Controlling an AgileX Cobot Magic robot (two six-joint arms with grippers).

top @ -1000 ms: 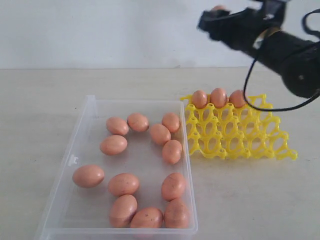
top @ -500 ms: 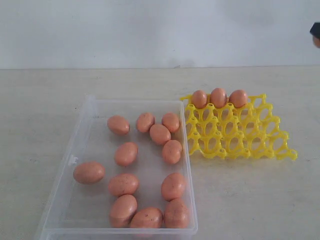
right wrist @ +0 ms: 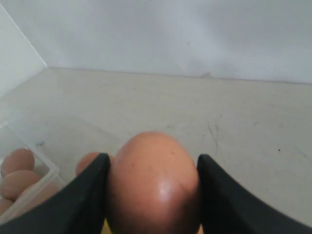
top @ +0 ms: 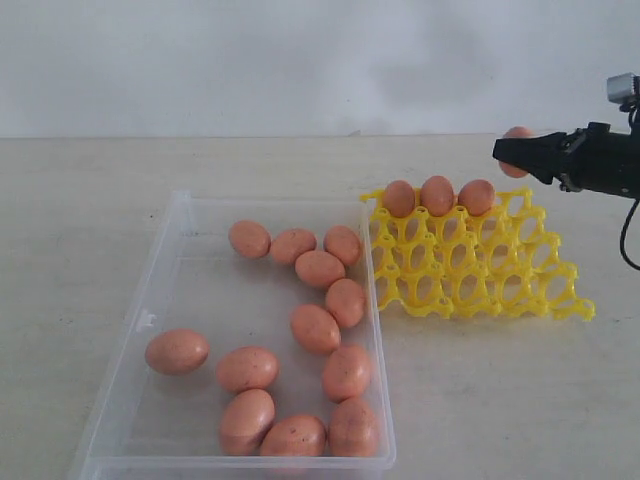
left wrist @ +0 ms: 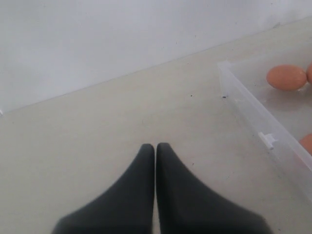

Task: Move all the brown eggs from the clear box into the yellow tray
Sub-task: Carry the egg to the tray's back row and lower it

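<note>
Right gripper: the pads are clamped on one brown egg, gripped across its width so that the rounded end is left free to be lowered into a cup. The egg is held in the air, up and right of the yellow tray in the exterior view and clear of the lattice. A carry toward the vacant back-corner cup is judged likely.

Left gripper: the jaws are pressed together with nothing between them. It is positioned over bare table beside the clear box, presumably so that the working arm's path is not crossed.

Yellow tray: three eggs are seated side by side in the back row. All other cups are seen vacant.

Clear box: twelve loose eggs are counted, mostly clustered toward the tray side and the near end. One egg lies apart near the latch-side wall.
</note>
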